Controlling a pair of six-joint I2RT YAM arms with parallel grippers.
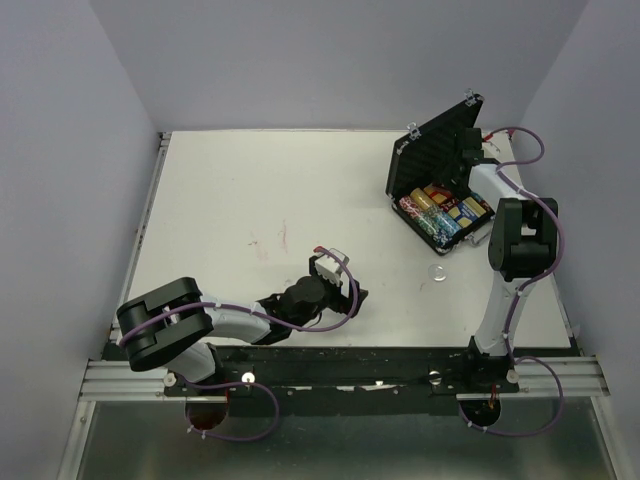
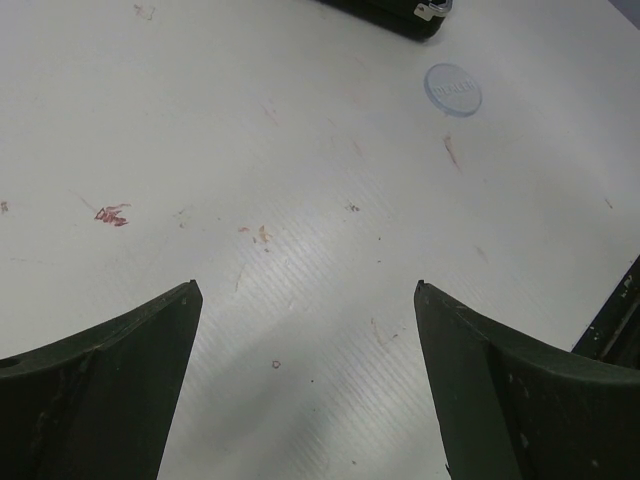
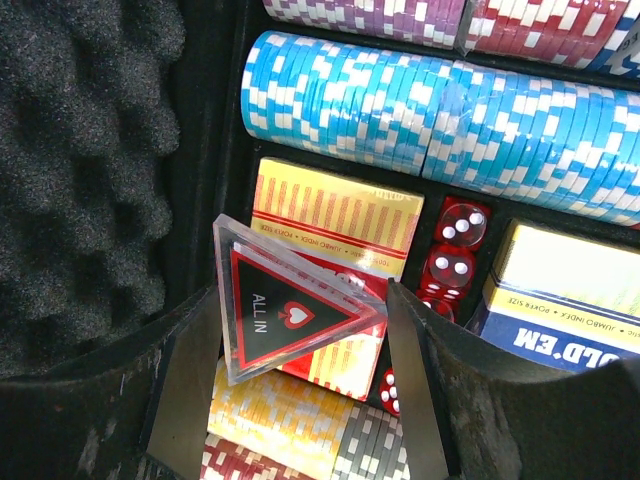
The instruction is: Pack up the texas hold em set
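My right claw (image 3: 303, 295) is down inside the open case (image 1: 436, 155), which sits at the far right of the worktop (image 1: 270, 190) with its lid propped up. Between its fingers I have the marker (image 3: 285, 318), a clear triangle with a dark face reading ALL IN. It is tilted on edge, one side against my left finger and its tip at my right finger, so the jaws stand fairly wide around it. It hangs over the red-and-yellow deck (image 3: 335, 210); whether its lower edge touches that deck I cannot quite tell from this angle. A blue deck (image 3: 565, 285) lies to the right of the red one, with red dice (image 3: 455, 248) in the slot between them. A row of light blue chips (image 3: 440, 110) runs behind the decks, and pink and red rows lie beyond that. Grey foam (image 3: 80, 150) lines the lid on my left. My left claw (image 2: 305, 290) lies low over the near middle of the worktop, jaws spread wide and holding nothing. The disc (image 2: 453, 89) lies flat on the worktop ahead of it, just beside the near corner of the case.
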